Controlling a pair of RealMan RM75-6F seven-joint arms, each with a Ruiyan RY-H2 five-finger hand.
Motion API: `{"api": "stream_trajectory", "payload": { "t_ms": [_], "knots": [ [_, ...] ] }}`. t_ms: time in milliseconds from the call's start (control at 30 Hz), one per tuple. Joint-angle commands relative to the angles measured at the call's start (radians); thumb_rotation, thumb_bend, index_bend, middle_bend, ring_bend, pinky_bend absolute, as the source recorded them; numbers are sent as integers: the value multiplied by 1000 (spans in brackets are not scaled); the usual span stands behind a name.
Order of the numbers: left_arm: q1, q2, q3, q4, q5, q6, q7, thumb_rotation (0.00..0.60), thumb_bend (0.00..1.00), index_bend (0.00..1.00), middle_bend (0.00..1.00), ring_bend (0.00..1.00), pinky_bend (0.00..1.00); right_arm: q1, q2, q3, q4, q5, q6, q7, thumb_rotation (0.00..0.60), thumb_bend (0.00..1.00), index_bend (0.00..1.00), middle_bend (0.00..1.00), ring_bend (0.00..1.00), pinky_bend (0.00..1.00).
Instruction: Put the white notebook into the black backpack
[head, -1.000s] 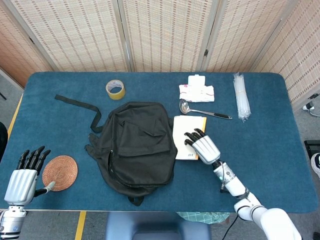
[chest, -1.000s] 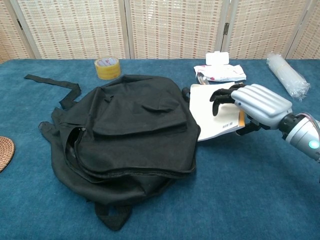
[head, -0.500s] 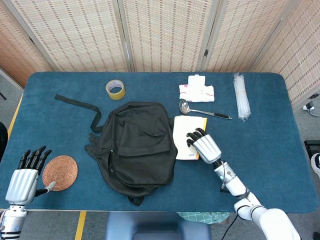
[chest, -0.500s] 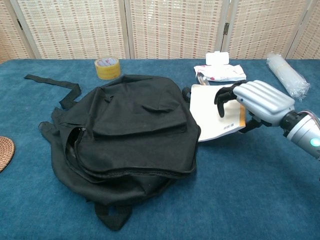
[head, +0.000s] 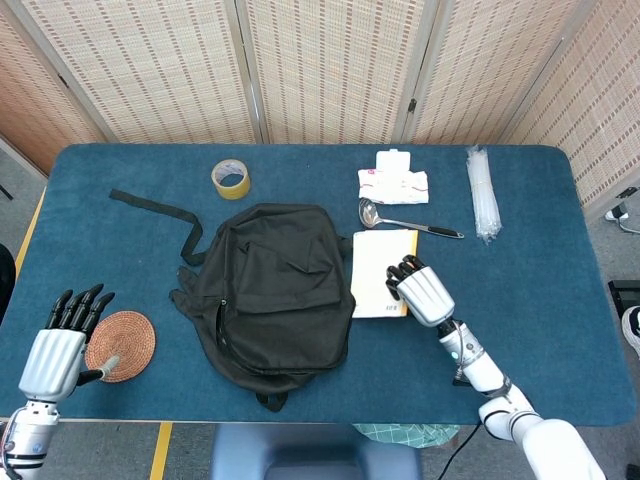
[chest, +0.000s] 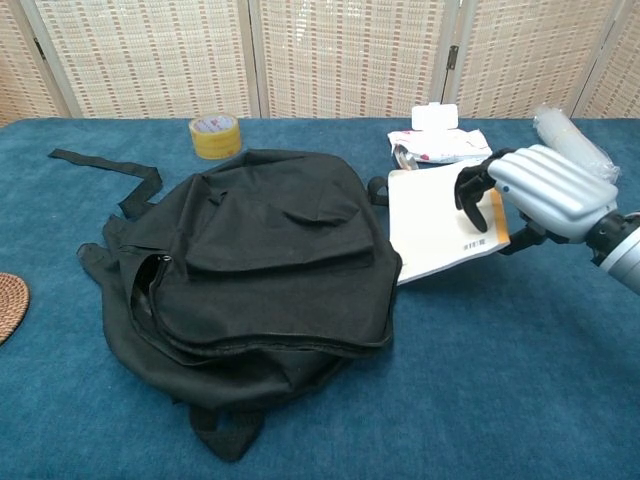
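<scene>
The white notebook (head: 376, 268) (chest: 434, 223) lies tilted on the blue table, its right edge raised, its left edge against the right side of the black backpack (head: 275, 290) (chest: 250, 265). The backpack lies flat with its zip partly open on the left side. My right hand (head: 421, 291) (chest: 541, 190) grips the notebook's right edge: the fingers (chest: 470, 190) curl down onto the cover and the thumb sits at the edge below. My left hand (head: 62, 350) hovers at the table's front left with its fingers spread and nothing in it; the chest view does not show it.
A woven coaster (head: 120, 345) (chest: 8, 305) lies beside my left hand. At the back are a yellow tape roll (head: 231, 179) (chest: 214, 136), a wipes pack (head: 393, 183) (chest: 440, 143), a spoon (head: 405, 222) and a plastic bundle (head: 482, 195) (chest: 570, 140). The backpack's strap (head: 155, 210) trails left.
My right hand has drawn back to the right, and the notebook has slid and turned slightly with it. My left hand has risen a little beside the coaster.
</scene>
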Motion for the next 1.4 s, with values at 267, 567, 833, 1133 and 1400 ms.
{"api": "stream_trajectory", "payload": {
  "t_ms": [267,567,833,1133,1400],
  "knots": [
    [-69,15,-22,2,30,-58,-31,600,208,146,88,125,1,-41,94,31,-42,9,163,-2,600,506,768,485,495,340],
    [-160,32,-33,11,51,-159,-88,600,208,166,97,128,10,-39,239,23,-210,-44,276,-108,600,530,769,487,497,343],
    [-294,10,-44,41,59,-325,-144,600,208,190,100,130,12,-25,468,14,-542,-120,318,-299,600,531,769,487,499,342],
    [-418,-55,-19,57,56,-504,-148,600,209,230,101,131,5,-42,680,15,-835,-155,273,-470,600,532,769,487,497,343],
    [-482,-115,7,62,24,-607,-140,600,209,245,101,124,0,-56,711,19,-896,-168,232,-505,600,533,769,487,497,343]
  ]
}}
